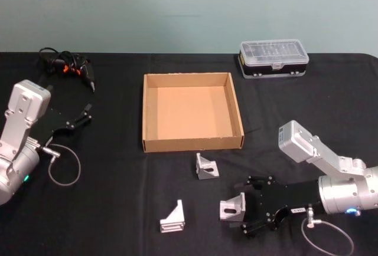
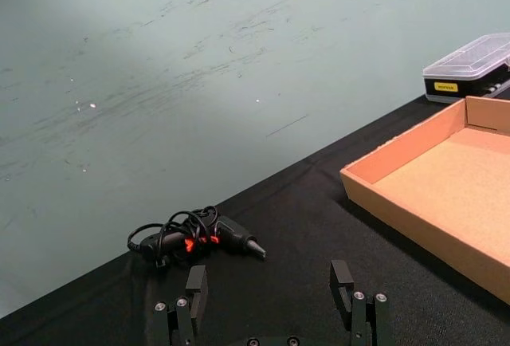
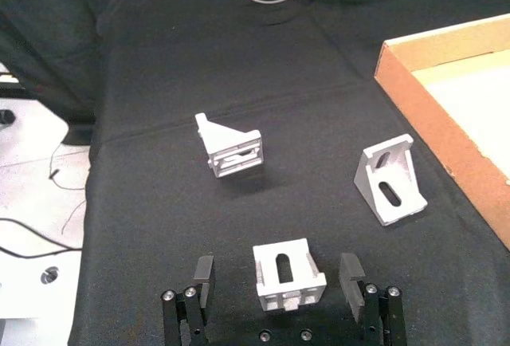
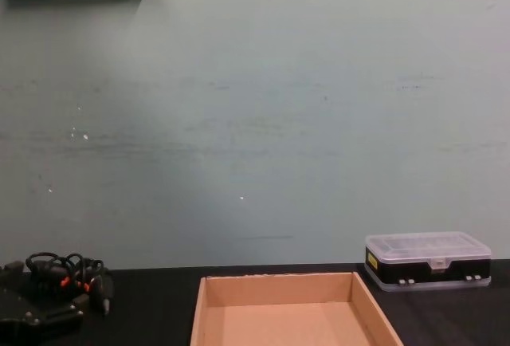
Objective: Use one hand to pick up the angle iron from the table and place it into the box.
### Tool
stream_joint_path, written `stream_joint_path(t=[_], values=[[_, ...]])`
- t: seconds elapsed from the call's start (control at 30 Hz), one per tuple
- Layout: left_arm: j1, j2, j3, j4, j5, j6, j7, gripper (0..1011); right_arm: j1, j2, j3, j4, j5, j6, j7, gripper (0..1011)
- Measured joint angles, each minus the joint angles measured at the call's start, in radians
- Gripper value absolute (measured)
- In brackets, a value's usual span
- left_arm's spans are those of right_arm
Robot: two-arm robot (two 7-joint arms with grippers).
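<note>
Between the fingers of the right claw [image 3: 276, 273], flat on the bench [image 3: 143, 226]: the angle iron [image 3: 288, 276], slotted face up, one outer side turned to each finger. Spread apart, with a gap on both sides and no contact with the metal yet. Straight ahead of the fingertips, a second angle iron [image 3: 231, 148]; ahead and off toward the box, a third angle iron [image 3: 389, 178], both well clear of the closing path. Farther off on that same side, the box [image 3: 430, 111]: open-topped, low-walled, nothing in it.

Looks like cast or machined aluminium: stiff, light for its bulk, not fragile, no give under pressure. Smooth bare faces, so probably slippery against hard finger pads, and likely to twist out if pinched on a sloped rib. Best taken across the two flat, parallel outer sides, low and square, near the middle of the body rather than at a corner. Worth closing firmly, with no risk of crushing. Better released low inside the box than dropped, to avoid a bounce or a skid on the cardboard.

Far off toward the opposite side of the bench, the left claw [image 1: 80, 118]: parked, fingers apart, holding nothing.
</note>
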Motion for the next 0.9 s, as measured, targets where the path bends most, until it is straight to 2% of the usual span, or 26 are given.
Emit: stream_joint_path(t=[0.7, 0.83, 0.9], values=[[0.0, 0.0, 0.0, 0.0, 0.0, 0.0, 0.0, 1011, 0.018, -0.008, -0.032, 0.019, -0.01, -0.004, -0.004, 1000], [0.0, 0.0, 0.0, 0.0, 0.0, 0.0, 0.0, 1011, 0.019, -0.011, -0.034, 0.021, -0.014, -0.004, -0.011, 934], [0.0, 0.0, 0.0, 0.0, 0.0, 0.0, 0.0, 1011, 0.019, -0.012, -0.034, 0.021, -0.016, -0.004, -0.013, 862]])
